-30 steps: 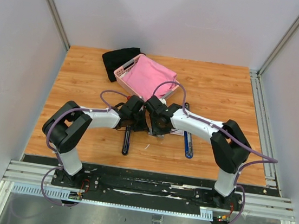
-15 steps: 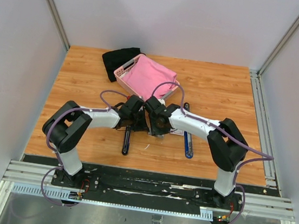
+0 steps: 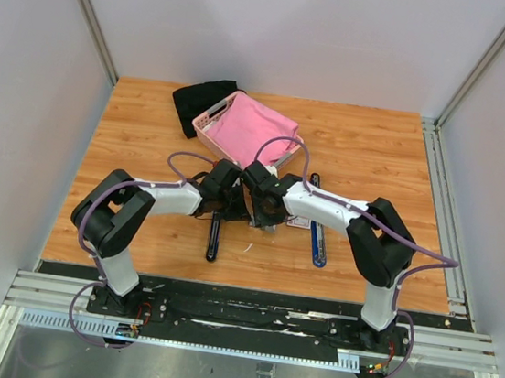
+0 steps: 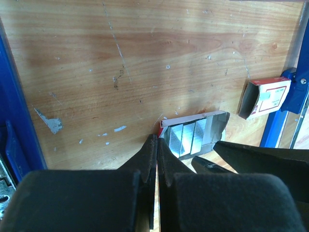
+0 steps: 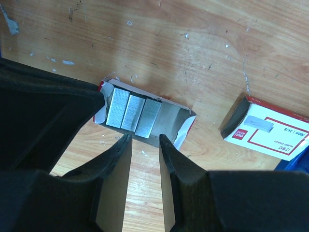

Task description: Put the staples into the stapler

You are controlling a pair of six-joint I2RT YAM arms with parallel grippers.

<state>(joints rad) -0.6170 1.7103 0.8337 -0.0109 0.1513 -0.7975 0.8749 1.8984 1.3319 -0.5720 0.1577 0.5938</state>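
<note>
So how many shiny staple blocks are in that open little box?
3. The staple blocks lie side by side in the open tray: one at the flap end, one in the middle, one beside the tray's bare part. More could hide underneath.

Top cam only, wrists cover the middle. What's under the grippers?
Observer: An open tray with three strips of staples, one end bare.
Operator: Left gripper?
Observer: Left gripper shut, tips at the tray's corner; can't tell if it pinches cardboard.
Operator: Right?
Observer: Right gripper open, tips at the tray's long edge, nothing between them.
</note>
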